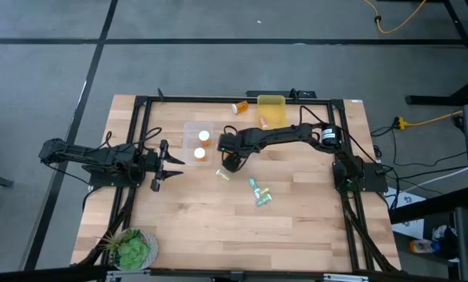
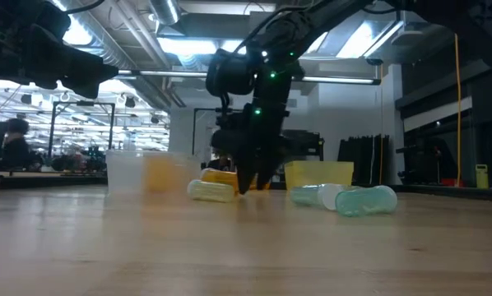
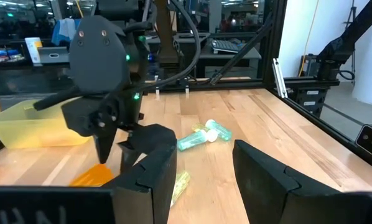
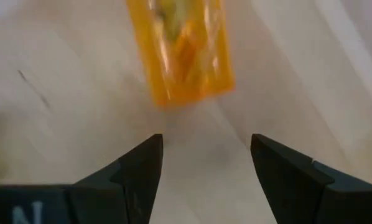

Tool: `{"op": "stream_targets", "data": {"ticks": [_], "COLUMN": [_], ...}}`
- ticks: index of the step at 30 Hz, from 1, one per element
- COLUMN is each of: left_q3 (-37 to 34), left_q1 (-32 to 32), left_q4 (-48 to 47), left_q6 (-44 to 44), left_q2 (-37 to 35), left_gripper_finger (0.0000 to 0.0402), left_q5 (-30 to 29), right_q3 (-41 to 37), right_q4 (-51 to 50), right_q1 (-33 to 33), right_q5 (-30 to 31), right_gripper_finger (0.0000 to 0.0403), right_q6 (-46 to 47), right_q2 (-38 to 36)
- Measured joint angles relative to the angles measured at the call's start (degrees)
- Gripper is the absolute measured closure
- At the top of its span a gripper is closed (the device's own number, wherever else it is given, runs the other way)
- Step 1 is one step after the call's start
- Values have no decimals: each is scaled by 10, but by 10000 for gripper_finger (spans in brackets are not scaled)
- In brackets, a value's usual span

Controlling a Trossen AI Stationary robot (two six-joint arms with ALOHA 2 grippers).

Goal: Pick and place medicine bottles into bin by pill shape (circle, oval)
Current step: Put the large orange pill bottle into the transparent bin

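Right gripper [image 4: 204, 180]: fingers parted, empty, poised just short of lying orange bottle [image 4: 183, 50]. Left gripper [image 1: 170, 163]: fingers apart, empty, table's left.

Right arm [image 1: 297, 135]: we see it reaching from right-side base leftward across far half of table, wrist bent down. Right gripper [image 4: 204, 163]: pointed at tabletop, fingers [image 4: 142, 168] spread apart, nothing between them. Left arm [image 1: 93, 157]: we log it waiting raised at left edge, stretched rightward. Left gripper [image 3: 201, 165]: fingers parted, empty.
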Motion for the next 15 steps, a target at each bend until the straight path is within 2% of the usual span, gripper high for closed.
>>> {"op": "stream_targets", "data": {"ticks": [5,9,13,15], "left_q3": [0,0,0,0], "left_q1": [0,0,0,0], "left_q4": [-1,-4,-6,-7], "left_q6": [0,0,0,0], "left_q2": [0,0,0,0], "left_gripper_finger": [253,253,253,253], "left_q5": [0,0,0,0], "right_q3": [1,14,35,39], "right_q4": [-38,-47,-17,10], "right_q1": [2,8,6,0], "right_q5": [-37,-35,-23,-37], "right_gripper_finger": [159,159,159,159], "right_q6": [0,-8,-48,-83], "right_q2": [-6,-21,-30,-30]}}
